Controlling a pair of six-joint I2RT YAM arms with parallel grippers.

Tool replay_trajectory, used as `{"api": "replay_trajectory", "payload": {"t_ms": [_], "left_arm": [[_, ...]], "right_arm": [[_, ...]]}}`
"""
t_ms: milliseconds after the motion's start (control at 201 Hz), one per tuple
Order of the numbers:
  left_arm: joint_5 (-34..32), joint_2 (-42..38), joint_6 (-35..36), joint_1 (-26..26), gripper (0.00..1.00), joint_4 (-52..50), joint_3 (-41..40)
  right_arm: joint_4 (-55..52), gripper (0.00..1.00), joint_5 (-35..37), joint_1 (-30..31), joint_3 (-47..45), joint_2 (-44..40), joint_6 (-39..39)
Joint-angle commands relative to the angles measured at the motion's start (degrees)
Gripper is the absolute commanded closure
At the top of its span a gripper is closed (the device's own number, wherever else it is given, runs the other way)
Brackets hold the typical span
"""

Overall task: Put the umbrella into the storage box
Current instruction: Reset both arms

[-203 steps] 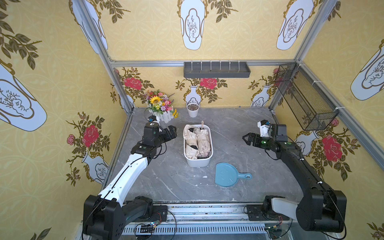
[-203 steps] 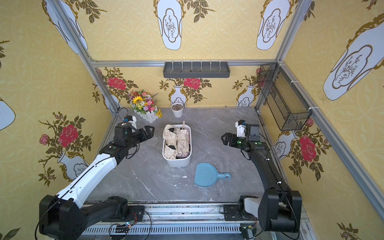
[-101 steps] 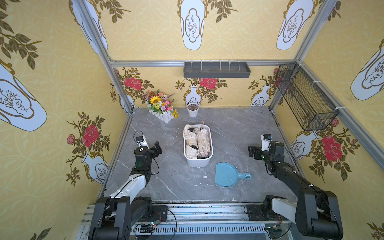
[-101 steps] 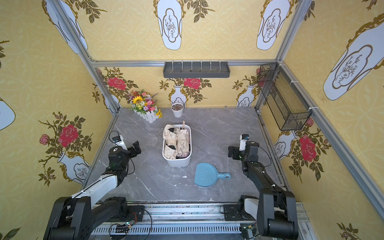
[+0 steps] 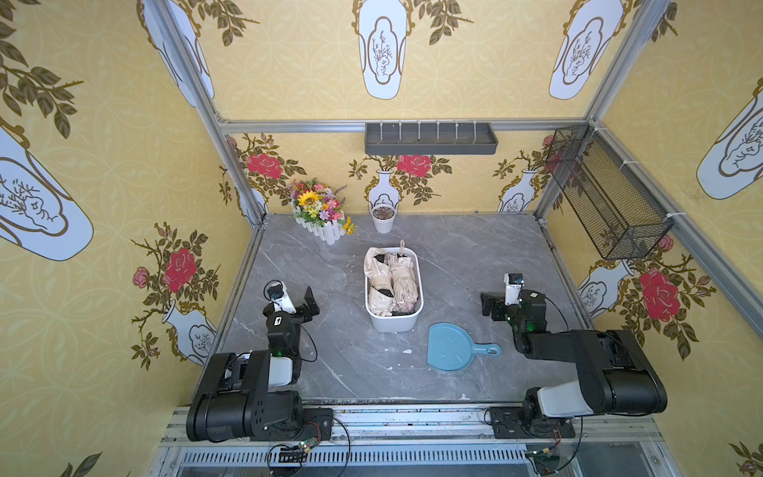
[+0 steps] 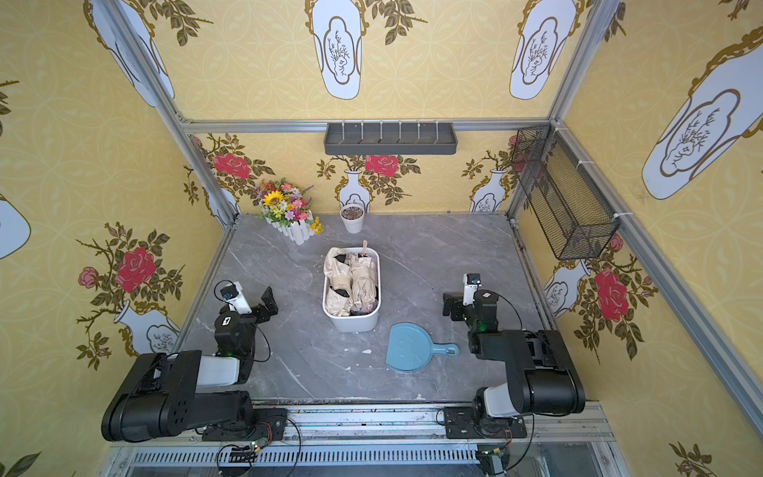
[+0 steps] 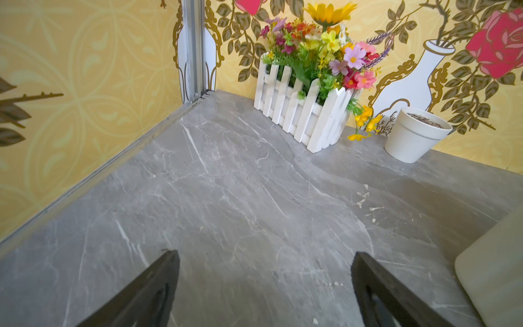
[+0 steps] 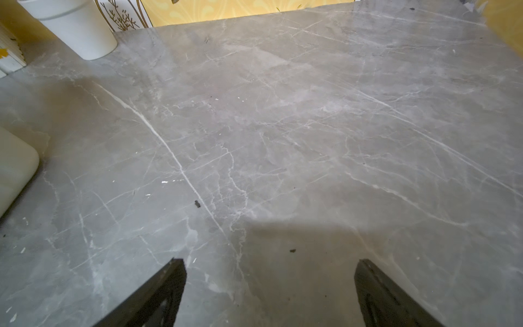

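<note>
step: placing looks done | umbrella lies folded inside storage box, mid-surface | left hand, right hand: both wide open, empty, well apart from box | next: likely none, stay parked

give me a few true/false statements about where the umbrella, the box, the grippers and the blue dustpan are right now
1. The umbrella lies inside the storage box. True.
2. The left gripper is shut on the umbrella. False: it is open, holds nothing and sits apart from the box.
3. The blue dustpan lies on the table beside the box, between the box and the right arm. True.
4. The right gripper hangs over the box. False: it is open and off to the side, over bare table.
5. The small white pot stands inside the box. False: it stands near the back wall, next to the flower planter.
</note>
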Motion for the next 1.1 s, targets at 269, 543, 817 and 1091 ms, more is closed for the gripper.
{"api": "replay_trajectory", "payload": {"t_ms": [269, 543, 817, 1091], "left_arm": [[1.9, -0.4, 1.2, 0.0, 0.0, 2.0, 0.3], [2.0, -0.5, 1.2, 0.0, 0.0, 2.0, 0.2], [2.0, -0.3, 1.2, 0.0, 0.0, 1.9, 0.2], [2.0, -0.1, 1.2, 0.0, 0.0, 1.9, 0.3]], "right_arm": [[6.2, 0.03, 2.5, 0.4, -0.1, 0.1, -1.2], [6.2, 0.03, 2.5, 0.4, 0.0, 0.1, -1.1], [6.2, 0.03, 2.7, 0.4, -0.1, 0.0, -1.2], [6.3, 0.03, 2.7, 0.4, -0.1, 0.0, -1.2]]}}
